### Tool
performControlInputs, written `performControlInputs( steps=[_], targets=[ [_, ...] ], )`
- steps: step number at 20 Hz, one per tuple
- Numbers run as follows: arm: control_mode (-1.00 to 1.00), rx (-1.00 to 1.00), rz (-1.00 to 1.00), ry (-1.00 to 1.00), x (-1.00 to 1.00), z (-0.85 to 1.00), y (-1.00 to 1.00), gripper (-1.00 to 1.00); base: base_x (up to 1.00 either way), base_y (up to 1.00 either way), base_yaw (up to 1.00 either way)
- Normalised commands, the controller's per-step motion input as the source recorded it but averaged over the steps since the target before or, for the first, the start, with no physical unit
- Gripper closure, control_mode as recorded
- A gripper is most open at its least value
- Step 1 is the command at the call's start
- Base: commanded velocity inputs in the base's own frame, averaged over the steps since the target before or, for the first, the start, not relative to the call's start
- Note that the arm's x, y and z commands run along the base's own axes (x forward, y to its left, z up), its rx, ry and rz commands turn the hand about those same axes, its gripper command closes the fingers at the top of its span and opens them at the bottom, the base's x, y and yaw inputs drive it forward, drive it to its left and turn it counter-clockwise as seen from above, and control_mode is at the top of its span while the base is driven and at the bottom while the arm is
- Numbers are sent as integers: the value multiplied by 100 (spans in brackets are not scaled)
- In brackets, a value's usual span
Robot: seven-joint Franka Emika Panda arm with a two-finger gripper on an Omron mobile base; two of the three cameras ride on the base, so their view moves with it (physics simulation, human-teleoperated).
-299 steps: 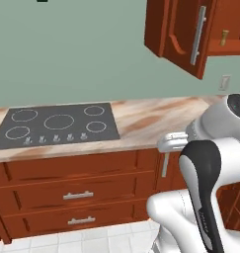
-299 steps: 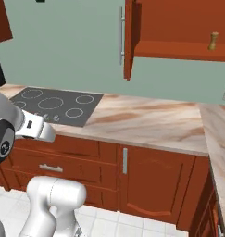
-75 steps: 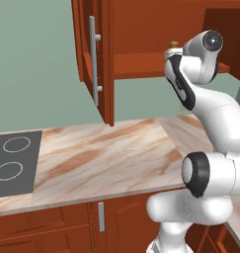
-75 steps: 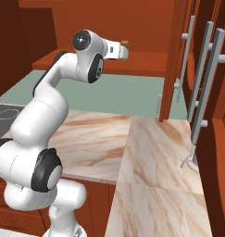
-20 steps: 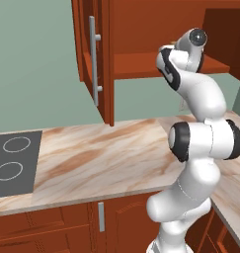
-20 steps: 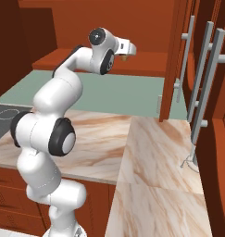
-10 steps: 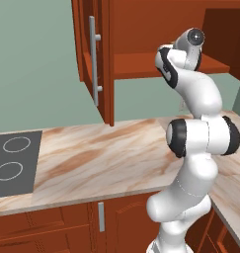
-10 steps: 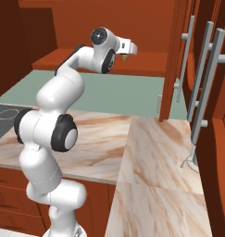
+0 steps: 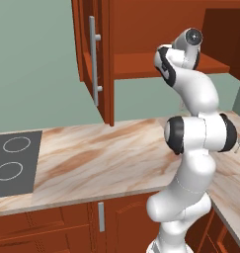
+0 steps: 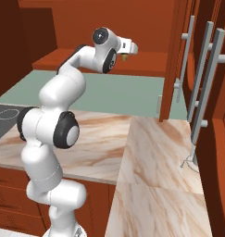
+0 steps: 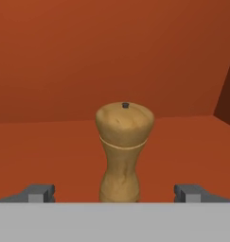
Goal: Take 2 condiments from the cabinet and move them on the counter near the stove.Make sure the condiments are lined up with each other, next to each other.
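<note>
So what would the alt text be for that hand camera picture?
A tan wooden pepper-mill-shaped shaker stands upright on the reddish-brown cabinet shelf, centred ahead of the open gripper, whose two dark fingertips sit wide on either side without touching it.

The reddish-brown wooden inner shelf (image 11: 45,151) of the wall cabinet carries a tan-brown wooden pepper-mill-shaped shaker (image 11: 124,151), upright. Below, the beige-pink marble-patterned countertop (image 9: 111,158) holds a flat dark grey cooktop (image 9: 13,163) at its left end.
</note>
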Motion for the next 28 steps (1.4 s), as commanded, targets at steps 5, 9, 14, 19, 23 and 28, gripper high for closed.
performControlInputs(
  steps=[5, 9, 14, 19, 23, 28],
  targets=[
    [-100, 0, 0, 0, 10, -3, 0, -100, 0, 0, 0],
    [-100, 0, 0, 0, 10, -3, -1, -100, 0, 0, 0],
    [-100, 0, 0, 0, 12, -3, -4, -100, 0, 0, 0],
    [-100, 0, 0, 0, 13, -3, -5, -100, 0, 0, 0],
    [-100, 0, 0, 0, 13, 0, -3, -100, 0, 0, 0],
    [-100, 0, 0, 0, 10, 0, -4, -100, 0, 0, 0]
  ],
)
